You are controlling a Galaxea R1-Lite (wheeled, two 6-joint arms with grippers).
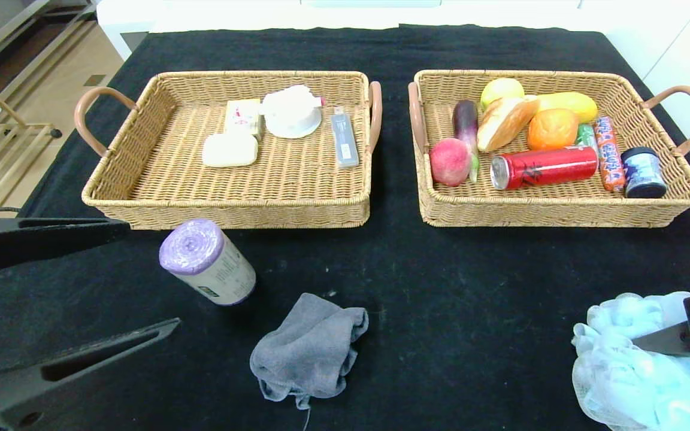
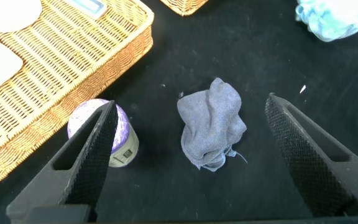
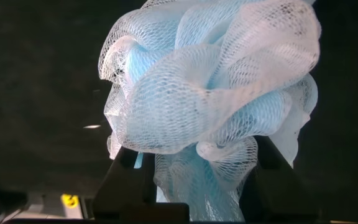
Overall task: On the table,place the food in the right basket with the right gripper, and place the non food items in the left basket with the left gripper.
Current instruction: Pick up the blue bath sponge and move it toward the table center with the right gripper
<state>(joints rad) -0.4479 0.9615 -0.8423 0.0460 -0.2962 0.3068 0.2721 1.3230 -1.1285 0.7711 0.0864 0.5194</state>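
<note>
Head view: I count food basketed; purple roll [image 1: 208, 261], grey cloth [image 1: 309, 352] left.
Right gripper [image 3: 194, 180]: I see it closing on the bath pouf [image 3: 210, 93].
Left gripper [image 2: 191, 155]: wide, empty.

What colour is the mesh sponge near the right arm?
Pale blue and white sponge; clearest in the right wrist view.

Even, bright overhead light fills the head view; the black tablecloth [image 1: 417, 269] soaks it up and shows only faint specks. The baskets' inner walls cast soft, short shadows. The pale floor and white wall at the far edge are washed out. A highlight glints on the red can [image 1: 545, 167]. The mesh sponge [image 3: 216, 93] sits close to the right wrist camera, sharp against darkness.
</note>
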